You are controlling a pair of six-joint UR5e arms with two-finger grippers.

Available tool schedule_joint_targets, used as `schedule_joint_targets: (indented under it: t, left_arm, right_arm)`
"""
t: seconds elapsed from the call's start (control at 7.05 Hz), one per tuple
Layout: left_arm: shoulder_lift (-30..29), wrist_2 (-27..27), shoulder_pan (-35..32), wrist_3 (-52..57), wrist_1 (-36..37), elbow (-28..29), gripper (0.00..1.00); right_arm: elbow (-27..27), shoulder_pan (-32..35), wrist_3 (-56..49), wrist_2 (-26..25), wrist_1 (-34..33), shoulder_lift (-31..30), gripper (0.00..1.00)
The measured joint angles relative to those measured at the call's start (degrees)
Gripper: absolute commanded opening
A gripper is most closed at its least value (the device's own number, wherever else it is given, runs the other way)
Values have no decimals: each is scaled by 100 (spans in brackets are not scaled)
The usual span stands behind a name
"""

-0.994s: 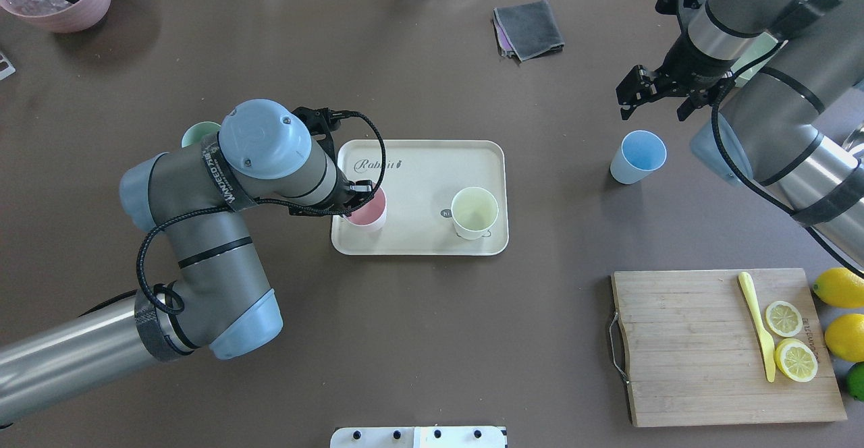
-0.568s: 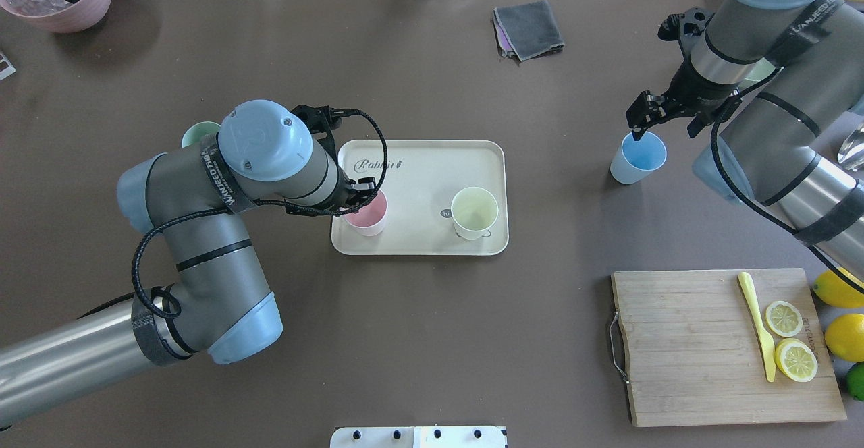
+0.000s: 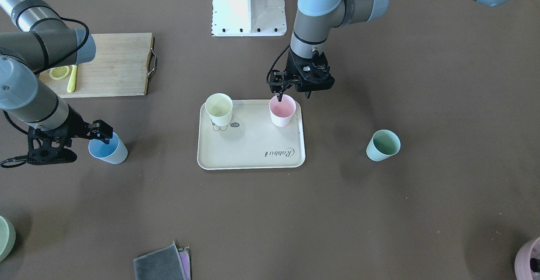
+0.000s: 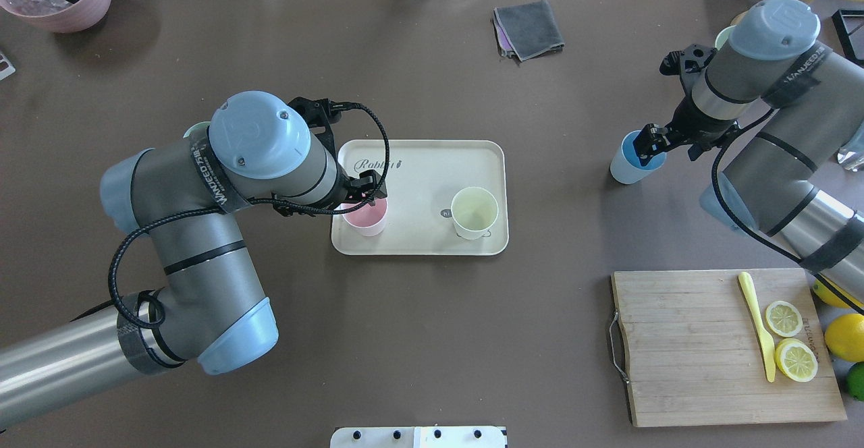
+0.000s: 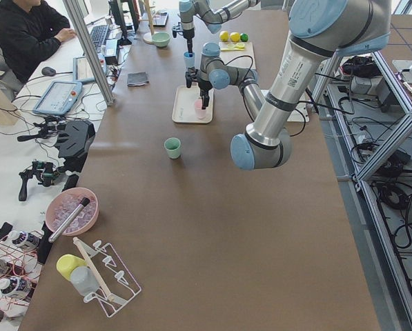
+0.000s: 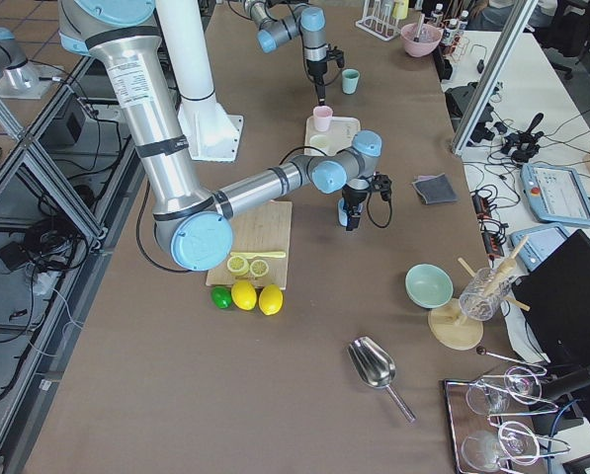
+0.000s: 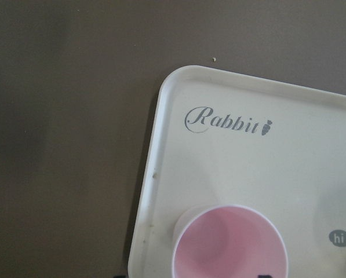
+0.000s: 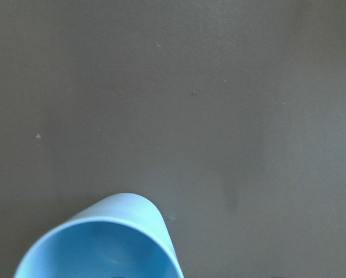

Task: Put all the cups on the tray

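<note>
Brown matte tabletop (image 4: pixel 432 340) carries a cream rectangular tray (image 4: pixel 432 164); left gripper (image 3: pixel 294 96) spread astride the pink tapered tumbler (image 3: pixel 282 113), right gripper (image 4: pixel 670 150) seemingly apart at the light-blue tumbler (image 4: pixel 624 168).

Cream tray (image 3: pixel 253 141) — pink cup (image 3: pixel 282 110), yellow cup (image 3: pixel 219 109); off it — blue cup (image 3: pixel 110 151), mint cup (image 3: pixel 383 145).

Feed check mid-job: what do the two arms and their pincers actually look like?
The left arm and right arm are both silver-grey tubes with rounded pale blue joint caps, black bands and a black strap with white lettering. A black braided cable loops off each wrist. The left pincer and right pincer are black, each with two slim fingers.
</note>
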Motion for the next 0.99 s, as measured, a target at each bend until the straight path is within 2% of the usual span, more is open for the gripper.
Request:
schedule_joint_targets:
  t: [0.14, 0.43, 0.71, 0.99]
  left_arm:
    - [16, -6, -87, 215, 88, -99, 97]
    - [66, -134, -467, 810, 239, -232, 97]
    - [194, -580, -959, 1181, 268, -342, 97]
    - [570, -827, -1476, 2075, 245, -358, 97]
  right_arm:
    - [-122, -55, 1, -3, 236, 0, 0]
    - [-39, -92, 24, 64, 369, 75, 0]
    - [89, -80, 44, 194, 371, 169, 0]
    - [239, 18, 323, 506, 322, 404, 0]
